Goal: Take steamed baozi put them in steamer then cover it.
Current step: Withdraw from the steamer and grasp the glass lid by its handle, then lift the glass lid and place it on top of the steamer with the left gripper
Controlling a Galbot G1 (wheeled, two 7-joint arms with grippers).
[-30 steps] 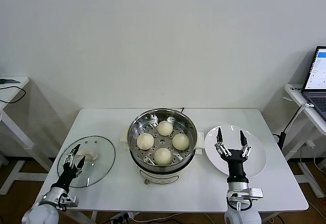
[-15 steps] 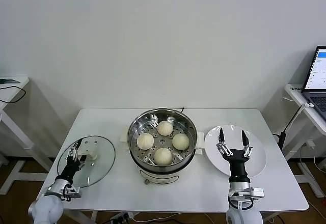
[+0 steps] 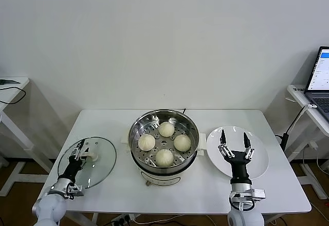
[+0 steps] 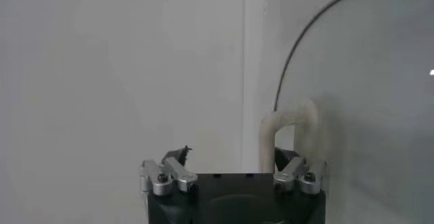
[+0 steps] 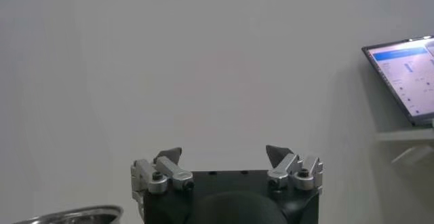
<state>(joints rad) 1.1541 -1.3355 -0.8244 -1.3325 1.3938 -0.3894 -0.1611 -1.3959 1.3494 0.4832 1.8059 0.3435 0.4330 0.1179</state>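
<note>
The steamer (image 3: 136, 129) stands at the table's middle with several steamed baozi (image 3: 166, 129) on its perforated tray. Its rim also shows in the right wrist view (image 5: 68, 214). The clear glass lid (image 3: 100, 170) lies flat at the left, its white handle (image 3: 93, 156) on top. My left gripper (image 3: 80, 149) is open and empty, low over the lid beside the handle. In the left wrist view (image 4: 230, 157) the handle (image 4: 290, 125) stands just beyond one fingertip. My right gripper (image 3: 235, 145) is open and empty above the white plate (image 3: 259, 160); it also shows in the right wrist view (image 5: 224, 155).
The white table (image 3: 118, 187) carries everything. A laptop (image 3: 321, 77) sits on a side desk at the far right and shows in the right wrist view (image 5: 405, 76). Another side table (image 3: 10, 85) stands at the far left.
My left gripper has moved in over the glass lid, closer to its white handle. My right gripper has stayed almost still over the plate.
</note>
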